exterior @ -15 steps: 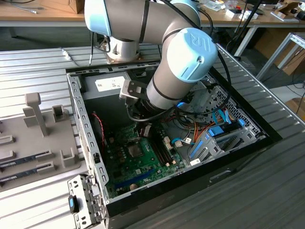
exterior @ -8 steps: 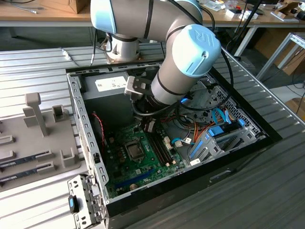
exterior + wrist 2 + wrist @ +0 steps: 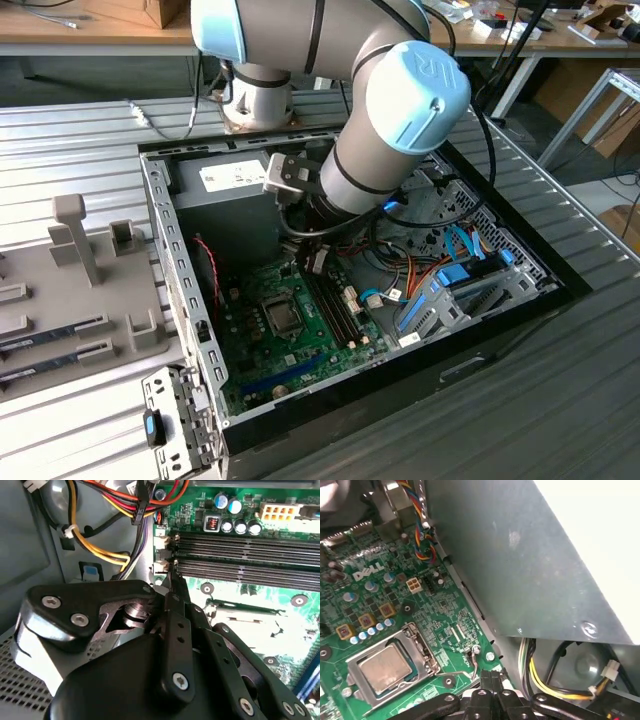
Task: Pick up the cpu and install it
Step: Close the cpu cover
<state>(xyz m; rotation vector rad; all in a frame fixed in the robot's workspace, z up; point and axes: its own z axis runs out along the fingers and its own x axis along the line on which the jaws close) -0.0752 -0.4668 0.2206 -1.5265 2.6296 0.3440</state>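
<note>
As it appears, the cpu [image 3: 385, 667] sits inside its socket [image 3: 417, 640].

The work surface is a ribbed grey metal table [image 3: 560, 400]. A wooden bench [image 3: 90, 40] runs along the far edge. A metal frame [image 3: 590, 110] stands at the exterior view's right.

Even, bright light; glare whitens the motherboard [image 3: 280, 625] (second wrist view).

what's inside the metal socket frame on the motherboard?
In the first wrist view the socket frame holds the cpu, silver top showing. Contacts beneath it are covered. The gripper is beside the socket.
</note>
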